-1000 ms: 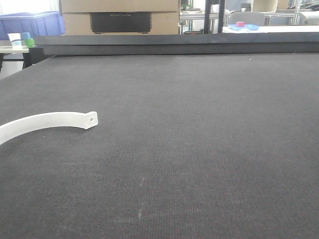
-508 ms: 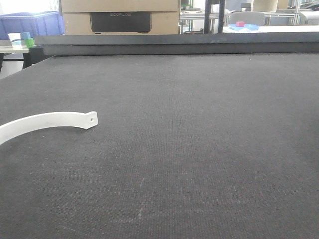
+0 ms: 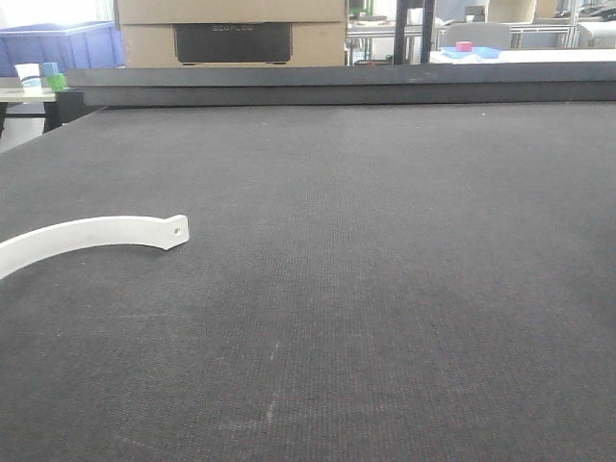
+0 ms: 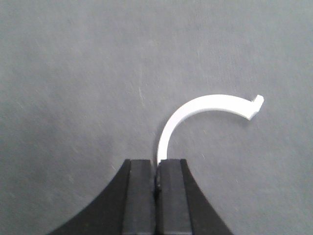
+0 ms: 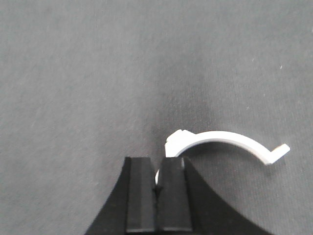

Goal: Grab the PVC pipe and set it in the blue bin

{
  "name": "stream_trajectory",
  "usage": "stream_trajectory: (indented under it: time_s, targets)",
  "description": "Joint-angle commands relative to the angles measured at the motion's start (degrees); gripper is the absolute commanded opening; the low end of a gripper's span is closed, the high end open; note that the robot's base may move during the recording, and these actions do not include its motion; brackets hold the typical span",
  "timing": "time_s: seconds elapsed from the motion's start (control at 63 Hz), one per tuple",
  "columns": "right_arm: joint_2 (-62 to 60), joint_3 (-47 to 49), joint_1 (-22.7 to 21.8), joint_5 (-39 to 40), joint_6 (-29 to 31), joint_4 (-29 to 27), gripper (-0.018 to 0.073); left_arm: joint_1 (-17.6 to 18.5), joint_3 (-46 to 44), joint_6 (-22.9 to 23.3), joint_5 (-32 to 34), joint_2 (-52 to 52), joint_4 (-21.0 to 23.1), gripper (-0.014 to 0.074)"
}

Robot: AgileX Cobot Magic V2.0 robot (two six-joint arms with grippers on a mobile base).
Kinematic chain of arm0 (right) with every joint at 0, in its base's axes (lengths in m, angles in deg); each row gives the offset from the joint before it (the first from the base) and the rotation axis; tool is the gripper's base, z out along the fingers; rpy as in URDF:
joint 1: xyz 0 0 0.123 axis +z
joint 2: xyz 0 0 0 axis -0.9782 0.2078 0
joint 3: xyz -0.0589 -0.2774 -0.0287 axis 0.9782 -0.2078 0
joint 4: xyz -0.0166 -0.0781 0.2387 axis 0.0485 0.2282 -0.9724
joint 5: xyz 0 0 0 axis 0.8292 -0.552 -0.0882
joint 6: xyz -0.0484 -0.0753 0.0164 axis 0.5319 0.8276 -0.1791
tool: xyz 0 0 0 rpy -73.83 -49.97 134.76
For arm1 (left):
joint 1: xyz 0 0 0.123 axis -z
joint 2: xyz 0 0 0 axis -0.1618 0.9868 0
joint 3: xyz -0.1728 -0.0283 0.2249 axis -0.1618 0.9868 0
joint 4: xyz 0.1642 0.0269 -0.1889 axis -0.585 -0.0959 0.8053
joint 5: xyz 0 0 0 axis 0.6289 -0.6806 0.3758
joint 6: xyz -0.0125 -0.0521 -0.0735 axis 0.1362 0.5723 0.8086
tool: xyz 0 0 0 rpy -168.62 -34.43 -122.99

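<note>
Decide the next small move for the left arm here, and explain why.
Probably open the left gripper: its fingers are pressed together, while the PVC pipe lies on the mat with one end hidden behind them, so they cannot straddle it yet.

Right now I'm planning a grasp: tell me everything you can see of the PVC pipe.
The PVC pipe is a slim white strip, plastic-looking, bent in a long arc. It lies on the dark table; its squared end has a small round hole, and its other end runs off the front view's left edge.
</note>
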Motion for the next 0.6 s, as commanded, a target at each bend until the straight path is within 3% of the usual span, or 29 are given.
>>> stream_trajectory:
  time_s: [0.0,0.206,0.587]
  targets:
    - [3.1,6.0,0.2,-5.3,-2.1,1.5,-0.0150,0.0,0.6,0.0,0.5,0.0,1.8,-0.0111]
    - [11.7,11.5,2.7,-13.9,-11.9,10.4,-0.0150,0.0,0.7,0.0,0.4,-0.2,2.0,-0.0111]
    - [23.7,11.5,6.4,-13.7,-14.3,8.3,-0.0148,0.0,0.7,0.0,-0.6,-0.2,2.3,-0.0111]
